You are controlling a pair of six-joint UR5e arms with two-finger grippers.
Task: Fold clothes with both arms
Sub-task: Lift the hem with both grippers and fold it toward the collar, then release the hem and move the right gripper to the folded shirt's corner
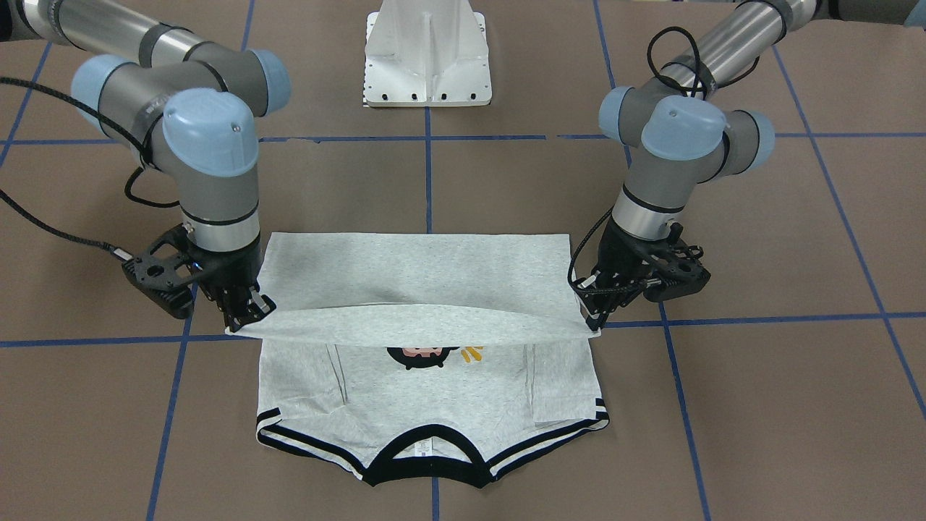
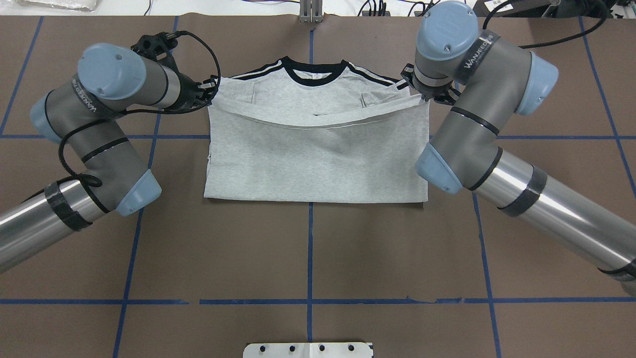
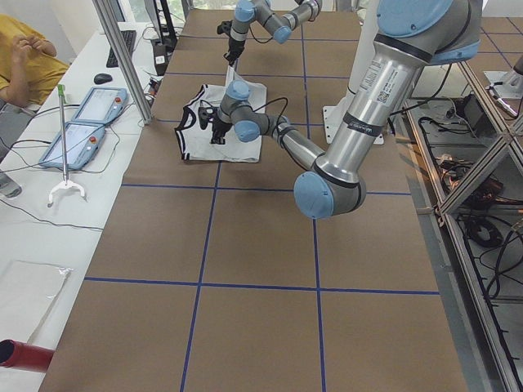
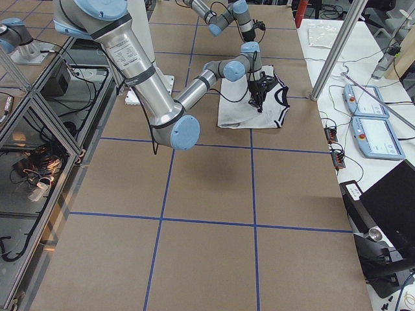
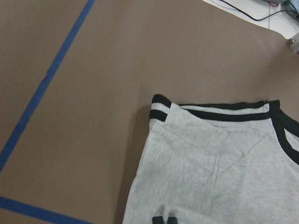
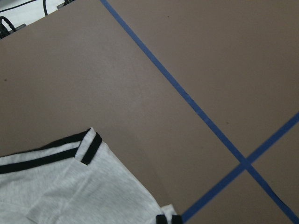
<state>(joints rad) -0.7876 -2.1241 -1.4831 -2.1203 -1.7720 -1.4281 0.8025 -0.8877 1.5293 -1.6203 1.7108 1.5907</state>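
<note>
The grey T-shirt (image 1: 434, 391) lies flat on the brown table, its black collar (image 1: 427, 452) on the side away from the robot. Its sleeves are folded in. The hem half is lifted and hangs as a taut band over the middle, covering most of the cartoon print (image 1: 427, 354). My left gripper (image 1: 595, 322) is shut on one hem corner, my right gripper (image 1: 246, 317) on the other, both just above the cloth. From overhead the shirt (image 2: 318, 159) is doubled, the left gripper (image 2: 211, 94) and right gripper (image 2: 422, 97) near the shoulder stripes. The wrist views show the striped shoulders (image 5: 163, 106) (image 6: 88, 144) below.
The white base block (image 1: 428, 58) stands at the robot's side of the table. Blue tape lines (image 1: 428, 181) cross the brown surface. In the exterior left view a person (image 3: 20, 49) sits beyond the table's far edge next to two teach pendants (image 3: 82, 122).
</note>
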